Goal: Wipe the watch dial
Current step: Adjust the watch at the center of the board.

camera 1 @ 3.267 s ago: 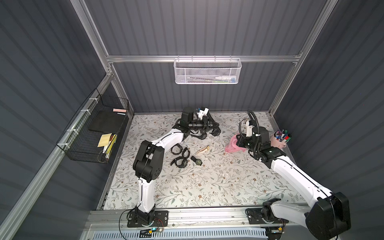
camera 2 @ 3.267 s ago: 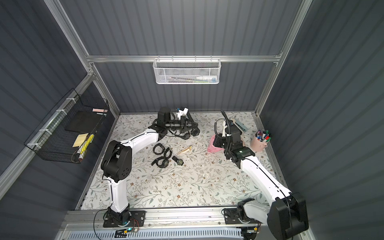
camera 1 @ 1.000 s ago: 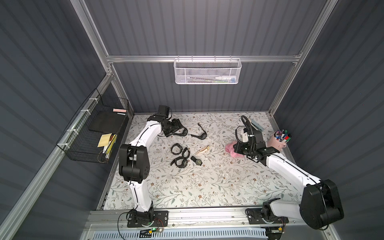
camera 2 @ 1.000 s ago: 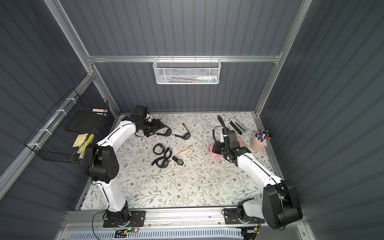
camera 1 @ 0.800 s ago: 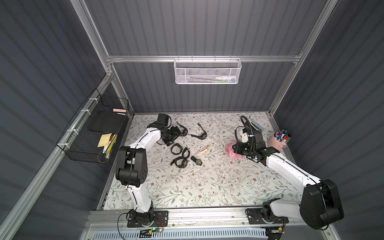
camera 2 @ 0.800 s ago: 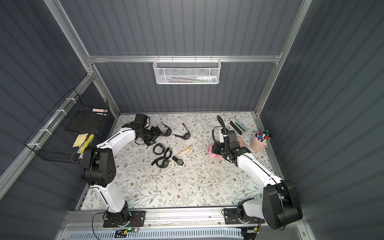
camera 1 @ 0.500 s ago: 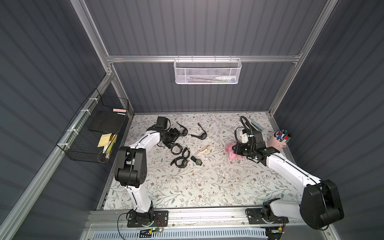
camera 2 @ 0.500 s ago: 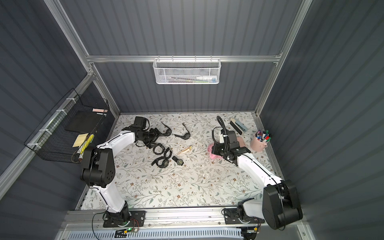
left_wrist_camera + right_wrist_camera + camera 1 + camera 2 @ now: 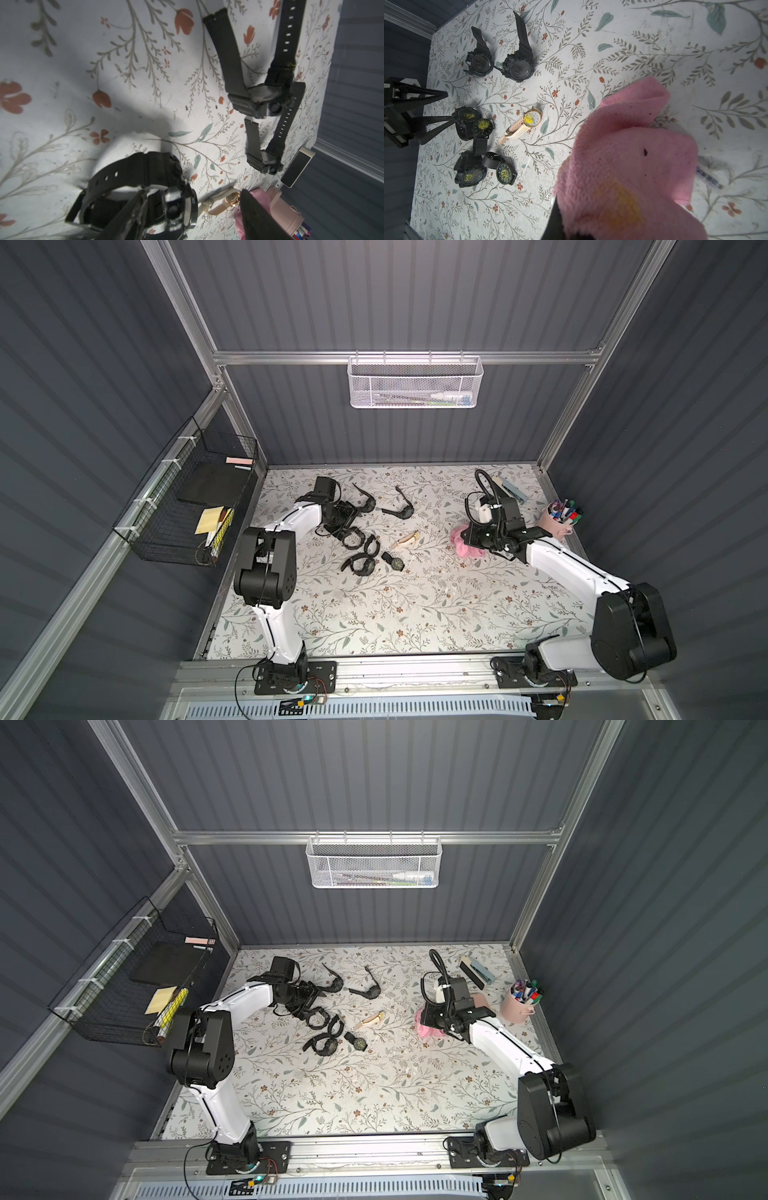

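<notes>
While right claw (image 9: pixel 473 540) clenches pink cloth (image 9: pixel 623 155), left claw (image 9: pixel 192 193) gapes astride black watch (image 9: pixel 145 172)

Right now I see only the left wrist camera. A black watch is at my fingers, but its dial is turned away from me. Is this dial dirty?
Observer: Yes. The right wrist view shows yellow specks on the dial of the black watch next to your open left gripper.
Operator: I see only a corner of something pink. Who has it?
Observer: The right gripper is shut on it. It is the pink cloth, held apart from all the watches.
Operator: And the beige watch, is it dirty too?
Observer: Yes, the beige watch has a yellow patch on its white dial.
</notes>
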Robot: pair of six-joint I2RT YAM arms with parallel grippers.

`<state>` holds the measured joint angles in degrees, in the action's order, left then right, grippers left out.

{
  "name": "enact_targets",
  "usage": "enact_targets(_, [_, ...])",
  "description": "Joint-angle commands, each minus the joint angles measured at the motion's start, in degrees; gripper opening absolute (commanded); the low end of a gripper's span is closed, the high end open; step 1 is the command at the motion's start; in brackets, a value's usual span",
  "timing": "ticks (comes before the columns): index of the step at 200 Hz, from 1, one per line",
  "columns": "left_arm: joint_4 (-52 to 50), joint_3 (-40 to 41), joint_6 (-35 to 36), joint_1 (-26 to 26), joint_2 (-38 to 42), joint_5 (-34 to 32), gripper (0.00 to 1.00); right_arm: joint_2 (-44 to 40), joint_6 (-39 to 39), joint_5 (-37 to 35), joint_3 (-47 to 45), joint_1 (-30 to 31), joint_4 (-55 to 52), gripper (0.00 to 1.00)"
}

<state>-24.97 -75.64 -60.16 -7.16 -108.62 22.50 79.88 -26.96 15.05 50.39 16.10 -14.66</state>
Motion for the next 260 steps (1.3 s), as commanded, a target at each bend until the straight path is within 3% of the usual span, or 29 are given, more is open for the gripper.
enact_targets(1, [-1.9,-2.4,-0.8,0.4,-1.5,-1.3,0.7,0.9,0.1,0.4,1.8,-0.2,0.1,0.0])
enact_targets(92, [-0.4,-3.1,1.6,0.2,-4.5,-1.6,0.52,6.5,0.1,1.9,3.5,-0.2,1.1,0.0])
enact_targets(131, [-1.2,-6.9,7.4,0.1,-6.5,-1.0,0.48,7.3,0.1,1.9,3.7,-0.2,1.5,0.0])
enact_targets(184, [-5.0,-13.5,16.2,-1.1,-9.9,-0.1,0.45,7.8,-0.2,2.3,3.5,-0.2,1.9,0.0])
enact_targets(216, [-5.6,-13.7,18.1,-1.4,-10.4,0.1,0.5,8.0,-0.3,2.4,3.4,-0.2,2.1,0.0])
enact_targets(260, [-12.3,-19.3,24.7,-2.7,-14.1,-6.2,0.51,8.0,-0.2,2.5,3.3,-0.2,2.1,0.0])
